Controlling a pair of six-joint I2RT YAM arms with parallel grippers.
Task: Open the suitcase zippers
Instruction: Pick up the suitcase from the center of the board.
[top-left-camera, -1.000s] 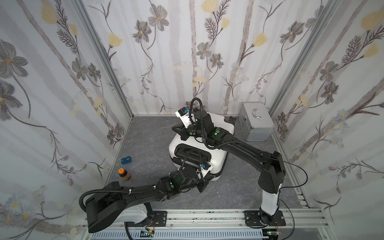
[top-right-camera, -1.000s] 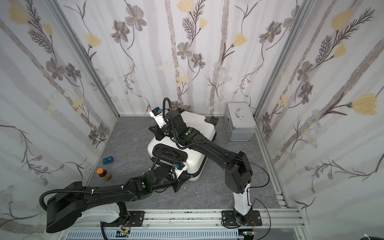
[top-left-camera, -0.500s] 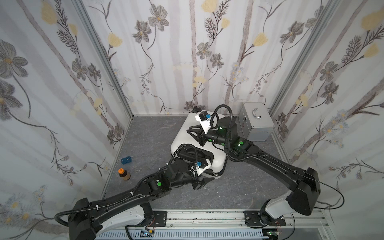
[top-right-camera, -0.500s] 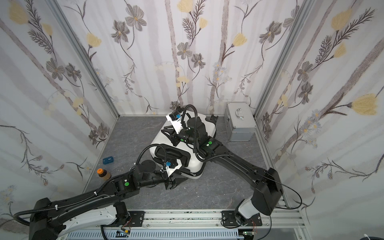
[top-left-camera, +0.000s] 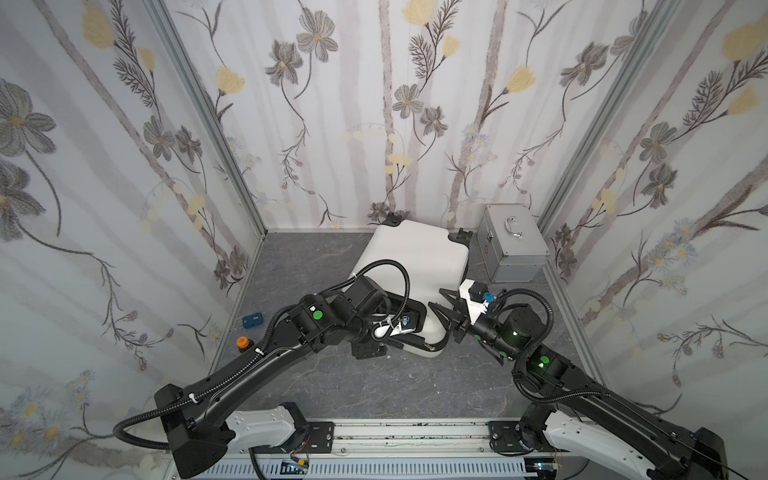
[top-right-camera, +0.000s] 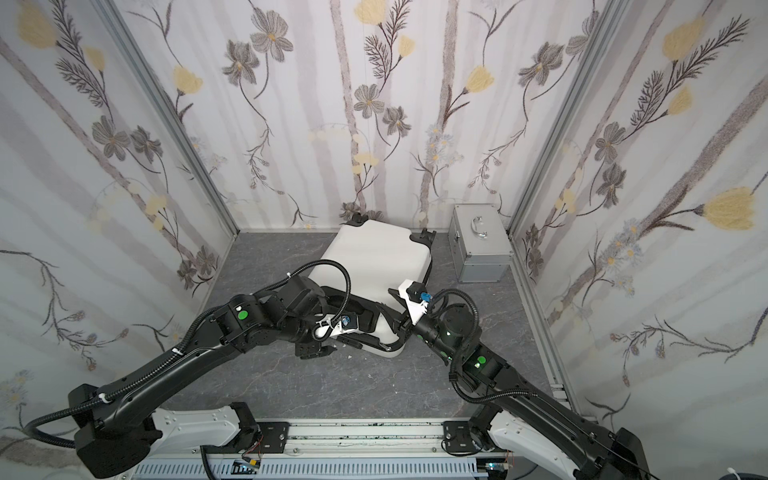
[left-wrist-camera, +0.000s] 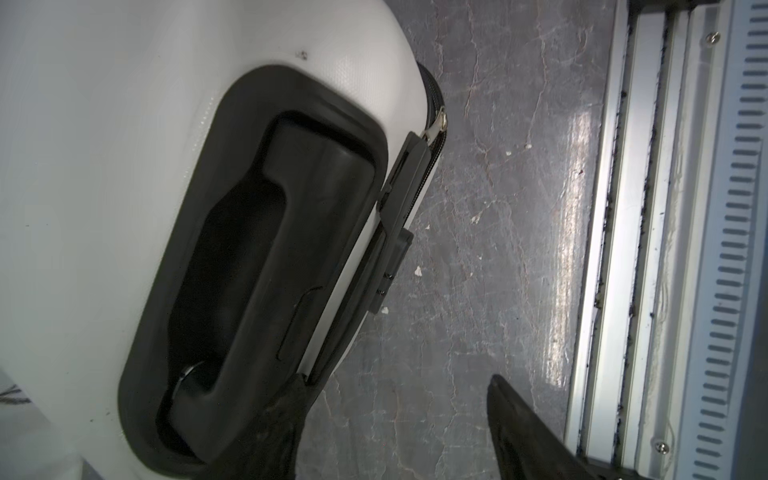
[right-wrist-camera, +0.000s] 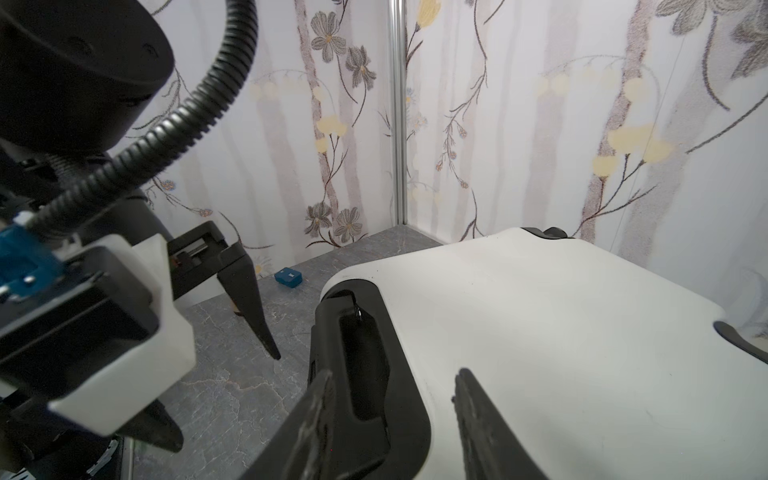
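Note:
The white suitcase (top-left-camera: 415, 262) (top-right-camera: 374, 257) lies flat on the grey floor, its black recessed handle (left-wrist-camera: 266, 257) (right-wrist-camera: 365, 357) at the near end. In the left wrist view the black zippers band (left-wrist-camera: 433, 147) runs along the shell's edge, with a silver pull (left-wrist-camera: 437, 126) and a black tab below it. My left gripper (left-wrist-camera: 399, 386) (top-left-camera: 409, 334) is open at the near end. One finger (left-wrist-camera: 286, 419) rests by the handle's rim, with bare floor between the jaws. My right gripper (right-wrist-camera: 395, 390) (top-left-camera: 437, 301) is open over the handle's near right corner and holds nothing.
A silver metal case (top-left-camera: 511, 245) stands right of the suitcase at the back. A small blue box (top-left-camera: 252, 321) and an orange-capped bottle (top-left-camera: 243, 343) lie by the left wall. The aluminium rail (top-left-camera: 395, 436) runs along the front. Flowered walls enclose three sides.
Both grippers have gone from shut to open. My right arm swung from the suitcase's far left side to its near right corner. My left arm rose and drew back a little to the left, its gripper tilting down.

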